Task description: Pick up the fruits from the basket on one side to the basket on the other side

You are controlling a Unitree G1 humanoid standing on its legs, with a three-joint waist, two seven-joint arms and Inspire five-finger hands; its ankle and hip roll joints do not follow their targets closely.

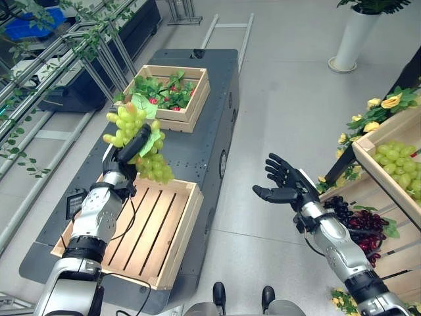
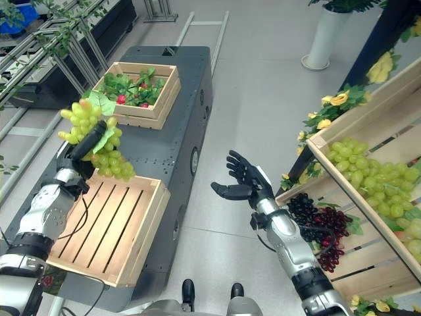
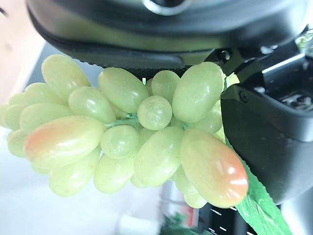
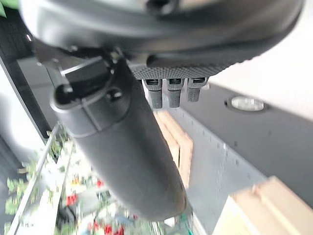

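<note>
Left hand (image 1: 126,153) pinches the green grape bunch (image 1: 139,146) at left of frame, above the empty crate (image 1: 172,247); right hand (image 1: 284,181) is spread, moving; a loose pinch could drop grapes outside the crate's far rim.

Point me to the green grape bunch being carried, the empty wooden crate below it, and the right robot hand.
green grape bunch (image 1: 155,168), left eye view, lower grapes.
empty wooden crate (image 1: 181,240), left eye view, right wall.
right robot hand (image 1: 287,185), left eye view, palm.

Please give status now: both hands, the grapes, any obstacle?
Left hand shut on green grapes, above empty crate. Right hand open, holding nothing. No obstacle seen.
</note>
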